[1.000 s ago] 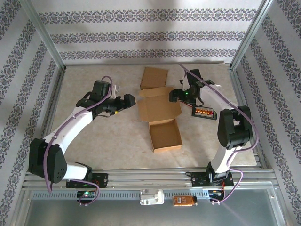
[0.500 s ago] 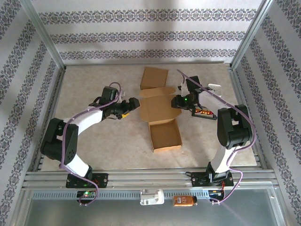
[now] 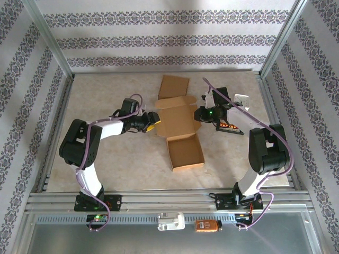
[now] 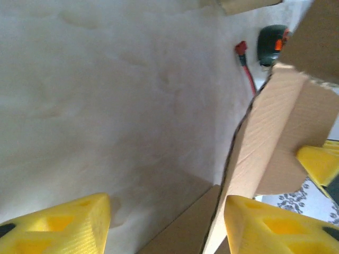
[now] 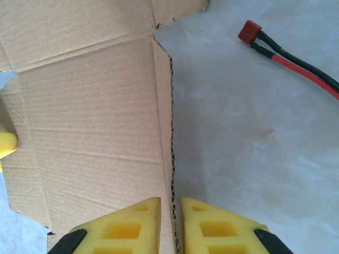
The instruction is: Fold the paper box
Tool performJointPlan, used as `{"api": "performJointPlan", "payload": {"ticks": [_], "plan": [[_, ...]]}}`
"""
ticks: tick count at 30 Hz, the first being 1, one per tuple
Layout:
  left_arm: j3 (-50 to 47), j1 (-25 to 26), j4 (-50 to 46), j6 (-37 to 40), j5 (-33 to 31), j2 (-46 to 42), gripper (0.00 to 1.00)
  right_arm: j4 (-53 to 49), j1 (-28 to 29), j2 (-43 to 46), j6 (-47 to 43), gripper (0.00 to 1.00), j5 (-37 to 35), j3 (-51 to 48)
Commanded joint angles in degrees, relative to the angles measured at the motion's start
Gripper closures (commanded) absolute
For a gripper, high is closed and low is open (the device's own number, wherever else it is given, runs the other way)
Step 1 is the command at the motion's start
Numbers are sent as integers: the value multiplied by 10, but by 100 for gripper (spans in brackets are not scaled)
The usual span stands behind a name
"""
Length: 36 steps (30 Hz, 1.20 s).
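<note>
The paper box [image 3: 179, 120] lies flat and brown at mid-table, its lid panel [image 3: 174, 87] toward the back and a folded-up tray [image 3: 186, 152] toward the front. My left gripper [image 3: 153, 119] is at the box's left edge. In the left wrist view its yellow jaws [image 4: 167, 203] stand apart, with a raised cardboard flap [image 4: 265, 143] between them against the right fingertip [image 4: 265, 227]. My right gripper [image 3: 197, 114] is at the box's right edge. There its fingers [image 5: 171, 222] are slightly apart around the upright side flap's edge [image 5: 168, 132].
A black pack with orange cells [image 3: 229, 126] and a red lead [image 5: 288, 55] lie on the table right of the box. A small white object [image 3: 241, 99] sits behind them. Metal frame posts and patterned walls close in the table's sides and back.
My left gripper has moved right to the box's left edge and its jaws have narrowed. My right gripper has narrowed around the right flap.
</note>
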State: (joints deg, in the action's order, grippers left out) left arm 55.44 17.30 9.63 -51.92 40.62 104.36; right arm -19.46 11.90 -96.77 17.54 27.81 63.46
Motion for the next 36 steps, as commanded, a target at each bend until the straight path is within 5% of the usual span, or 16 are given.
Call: {"api": "performJointPlan", "payload": {"ticks": [1, 4, 6, 13, 16, 20, 26, 36], "plan": [[27, 8, 45, -8, 38, 4, 57, 17, 17, 30, 15, 83, -23, -12], [42, 10, 8, 18, 47, 4, 88, 20, 29, 41, 21, 83, -47, -17], [50, 12, -22, 49, 45, -2, 100, 20, 34, 46, 25, 83, -54, -19], [96, 13, -140, 215, 14, -30, 100, 13, 51, 134, 27, 64, -107, -27], [113, 13, -162, 292, 0, -49, 100, 9, 51, 200, 16, 43, -155, -35], [100, 21, -122, 407, 9, -83, 100, 18, 51, 283, -23, 27, -205, -46], [60, 47, -48, 560, 25, -136, 100, 53, 53, 329, -232, 20, -153, -44], [23, 66, -18, 626, 38, -172, 100, -59, 52, 277, -582, 13, -28, 20]]}}
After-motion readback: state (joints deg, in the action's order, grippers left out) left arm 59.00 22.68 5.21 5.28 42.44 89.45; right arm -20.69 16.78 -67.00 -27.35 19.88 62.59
